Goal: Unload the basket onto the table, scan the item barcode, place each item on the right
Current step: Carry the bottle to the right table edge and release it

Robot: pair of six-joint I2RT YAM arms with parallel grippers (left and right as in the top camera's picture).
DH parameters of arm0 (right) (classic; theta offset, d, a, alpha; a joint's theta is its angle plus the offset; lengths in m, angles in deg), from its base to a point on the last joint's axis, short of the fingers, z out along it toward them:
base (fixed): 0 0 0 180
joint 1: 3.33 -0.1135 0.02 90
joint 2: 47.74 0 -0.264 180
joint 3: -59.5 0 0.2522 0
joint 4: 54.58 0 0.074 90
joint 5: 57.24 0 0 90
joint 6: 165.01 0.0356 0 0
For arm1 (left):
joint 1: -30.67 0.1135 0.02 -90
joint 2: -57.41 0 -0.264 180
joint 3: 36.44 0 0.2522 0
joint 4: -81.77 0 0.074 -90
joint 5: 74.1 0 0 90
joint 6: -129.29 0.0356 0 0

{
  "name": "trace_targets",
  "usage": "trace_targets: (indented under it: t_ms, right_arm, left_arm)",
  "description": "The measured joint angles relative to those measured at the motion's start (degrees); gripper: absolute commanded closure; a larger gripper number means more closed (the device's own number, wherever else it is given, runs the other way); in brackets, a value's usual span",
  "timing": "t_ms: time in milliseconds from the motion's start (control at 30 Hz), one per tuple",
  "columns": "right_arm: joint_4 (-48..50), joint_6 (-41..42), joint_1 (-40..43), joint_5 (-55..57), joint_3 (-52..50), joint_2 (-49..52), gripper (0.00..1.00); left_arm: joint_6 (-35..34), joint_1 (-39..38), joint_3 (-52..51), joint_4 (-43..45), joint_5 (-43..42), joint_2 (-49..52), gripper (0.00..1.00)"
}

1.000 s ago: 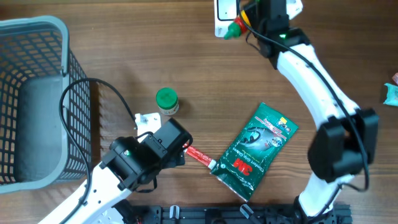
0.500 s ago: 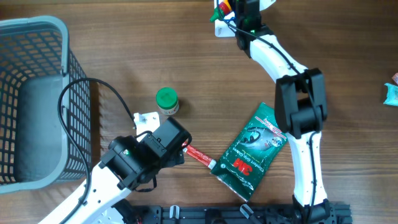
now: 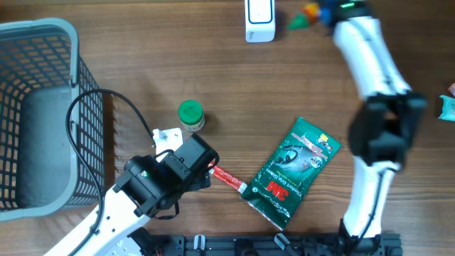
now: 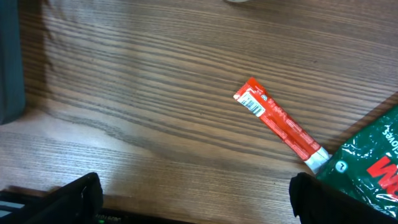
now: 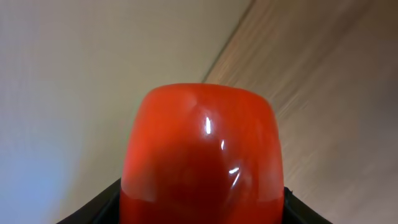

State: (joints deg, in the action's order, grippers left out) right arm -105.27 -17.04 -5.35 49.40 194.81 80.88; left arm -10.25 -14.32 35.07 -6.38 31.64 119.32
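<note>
My right gripper (image 5: pixel 202 208) is shut on a glossy red item (image 5: pixel 202 149) that fills the right wrist view. In the overhead view the gripper (image 3: pixel 325 10) sits at the table's far edge, and the item (image 3: pixel 304 16) shows blurred, with a green tip pointing left. It is just right of a white scanner box (image 3: pixel 258 20). My left gripper (image 4: pixel 196 205) hangs open over bare wood near the front edge, with nothing between its black fingers (image 4: pixel 78 199). A red tube (image 4: pixel 280 124) with a barcode label lies beyond it.
A green foil pouch (image 3: pixel 291 174) lies front centre, its corner touching the red tube (image 3: pixel 227 178). A green-capped jar (image 3: pixel 190 115) stands left of centre. A grey wire basket (image 3: pixel 43 43) fills the left side. A teal packet (image 3: pixel 446 107) is at the right edge.
The right arm has swung right from over the white scanner box, carrying the item with it. The left arm has not moved.
</note>
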Motion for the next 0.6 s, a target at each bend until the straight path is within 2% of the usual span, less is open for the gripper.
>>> trace_targets:
  t_ms: [100, 200, 300, 433, 567, 600]
  right_arm:
    - [-5.40, -3.43, 9.86, 0.96, 0.94, -4.79, 0.61]
    - [-7.13, -7.61, 20.17, 2.32, -0.11, -4.72, 0.61]
    - [-6.23, -12.33, 25.24, 2.38, -2.23, -2.40, 0.62]
    - [-4.42, -23.87, 30.56, -1.25, -3.54, 4.68, 0.60]
    - [-4.17, -32.81, 32.61, -3.37, -4.33, 10.01, 0.47]
    - [-4.17, -33.94, 32.79, -3.58, -4.37, 10.29, 0.41]
  left_arm:
    - [0.00, 0.00, 0.00, 0.00, -0.02, 0.00, 0.00]
    - [0.00, 0.00, 0.00, -0.02, -0.02, 0.00, 0.00]
    - [0.00, 0.00, 0.00, -0.02, -0.02, 0.00, 0.00]
    - [0.00, 0.00, 0.00, -0.02, -0.02, 0.00, 0.00]
    - [0.00, 0.00, 0.00, -0.02, -0.02, 0.00, 0.00]
    - [0.00, 0.00, 0.00, -0.02, -0.02, 0.00, 0.00]
